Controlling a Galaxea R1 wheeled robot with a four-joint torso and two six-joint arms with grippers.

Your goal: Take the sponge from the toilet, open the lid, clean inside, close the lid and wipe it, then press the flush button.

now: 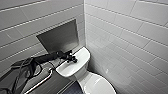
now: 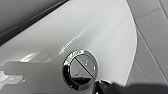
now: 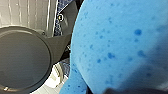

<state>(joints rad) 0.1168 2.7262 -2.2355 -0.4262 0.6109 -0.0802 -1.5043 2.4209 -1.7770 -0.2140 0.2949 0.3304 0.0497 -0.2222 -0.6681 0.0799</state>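
In the head view the left gripper hangs over the tank of the toilet, whose lid is down, the left wrist view shows the chrome flush button close by, jaw opening unreadable, and the right wrist view shows the blue sponge pressed close, grip indiscernible.

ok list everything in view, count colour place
walls: two, white tile, meeting in a corner
toilet: one, white, in that corner
lid: one, white, down over the bowl
flush button: one, chrome, on the tank top
sponge: one, bright blue, close to the right wrist camera
grab bar: one, silver, beside the toilet
wall panel: one, grey, recessed above the toilet
left arm: one, black, stretched over the tank top
left hand: one, black, above the tank top
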